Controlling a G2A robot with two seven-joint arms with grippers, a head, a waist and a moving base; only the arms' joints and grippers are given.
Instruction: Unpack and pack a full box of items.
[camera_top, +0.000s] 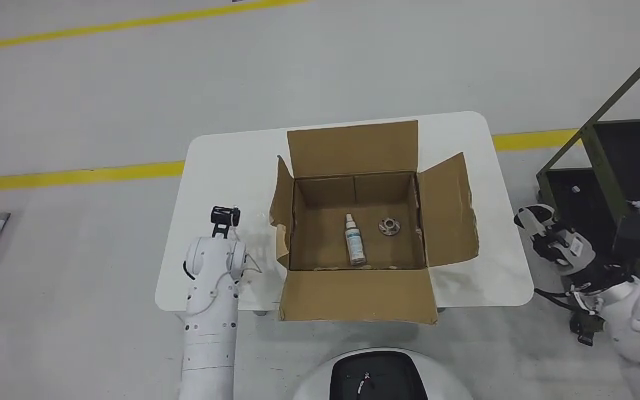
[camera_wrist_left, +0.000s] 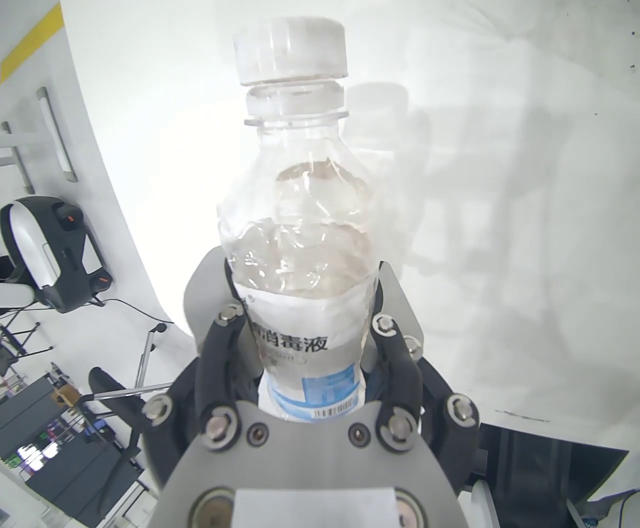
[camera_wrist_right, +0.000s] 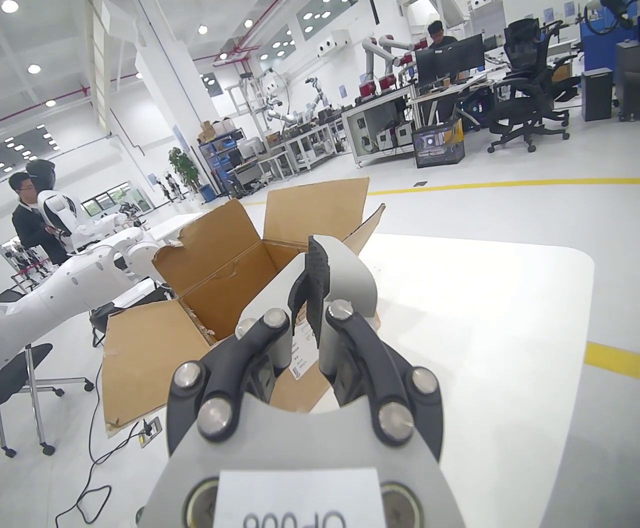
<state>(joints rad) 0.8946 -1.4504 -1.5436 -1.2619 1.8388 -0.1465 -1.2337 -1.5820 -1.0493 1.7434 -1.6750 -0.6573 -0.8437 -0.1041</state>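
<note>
Near the table's left edge, your left gripper (camera_wrist_left: 302, 300) was clamped round a clear, white-capped bottle (camera_wrist_left: 300, 215), over the table (camera_top: 460, 140). Off the right side, your right gripper (camera_wrist_right: 316, 270) had fingers pressed together, empty. Mid-table, the open box (camera_top: 352, 150) held a spray bottle (camera_top: 354, 240) and a round metal part (camera_top: 387, 227), lying apart.

White, glossy, jointed shells clad the left arm (camera_top: 208, 320), black wrist unit (camera_top: 226, 215). The left gripper (camera_wrist_left: 300, 290) and right gripper (camera_wrist_right: 322, 260) had grey metal plates, black linkages, round silver screws, pale grey fingers (camera_wrist_left: 200, 292) (the right's bore ribbed black pads (camera_wrist_right: 315, 280)), white labels.
</note>
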